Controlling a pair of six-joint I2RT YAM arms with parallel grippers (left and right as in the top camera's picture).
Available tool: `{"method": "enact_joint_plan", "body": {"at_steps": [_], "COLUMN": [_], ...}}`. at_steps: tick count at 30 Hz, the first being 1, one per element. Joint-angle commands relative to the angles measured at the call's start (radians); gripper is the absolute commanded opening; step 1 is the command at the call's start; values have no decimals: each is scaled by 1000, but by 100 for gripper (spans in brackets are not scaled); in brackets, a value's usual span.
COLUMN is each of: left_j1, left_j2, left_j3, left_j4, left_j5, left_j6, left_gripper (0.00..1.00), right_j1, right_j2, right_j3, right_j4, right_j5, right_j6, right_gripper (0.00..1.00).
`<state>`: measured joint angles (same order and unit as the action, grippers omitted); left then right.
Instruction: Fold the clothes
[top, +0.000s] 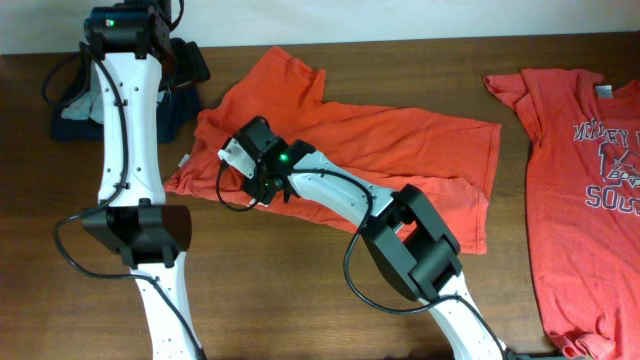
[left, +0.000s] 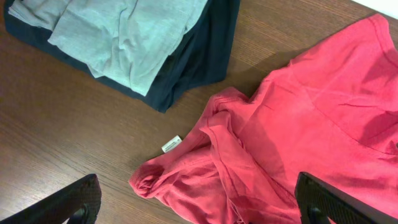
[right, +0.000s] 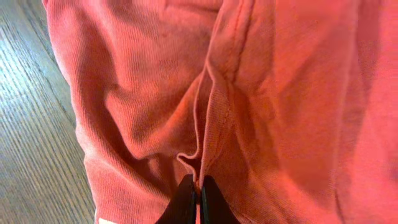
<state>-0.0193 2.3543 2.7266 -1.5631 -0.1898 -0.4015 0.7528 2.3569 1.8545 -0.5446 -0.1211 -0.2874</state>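
An orange-red T-shirt (left: 298, 124) lies rumpled on the dark brown wood-grain surface (left: 74, 137), filling most of the right half of the view. Its left edge is bunched into thick folds, and a rolled hem curls at its near left corner. A small white label (left: 171, 144) lies flat on the surface at that bunched edge. At the far left, a grey garment (left: 118, 31) lies on a navy garment (left: 205, 56), just beside the T-shirt; whether they touch is unclear. The left tool (left: 199, 202) shows only its 2 black fingers (left: 71, 202), spread wide at the near edge, holding nothing.
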Motion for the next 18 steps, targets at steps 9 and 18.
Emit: {"method": "enact_joint_plan", "body": {"at_steps": [9,18], "left_j1": [1,1], "left_j2": [-4,-4], "left_j3": [2,2], "left_j4": [1,1], "left_j5": [7,7], "left_j6": [-2,-2], "left_gripper": [99,99], "right_j1": [-74,-135], "right_j2": [-56,-56], "right_j3": [3,3], "right_j4": [48,155], "right_j5": [2,56], "right_j6": [8,8], "right_gripper": [4,4]}}
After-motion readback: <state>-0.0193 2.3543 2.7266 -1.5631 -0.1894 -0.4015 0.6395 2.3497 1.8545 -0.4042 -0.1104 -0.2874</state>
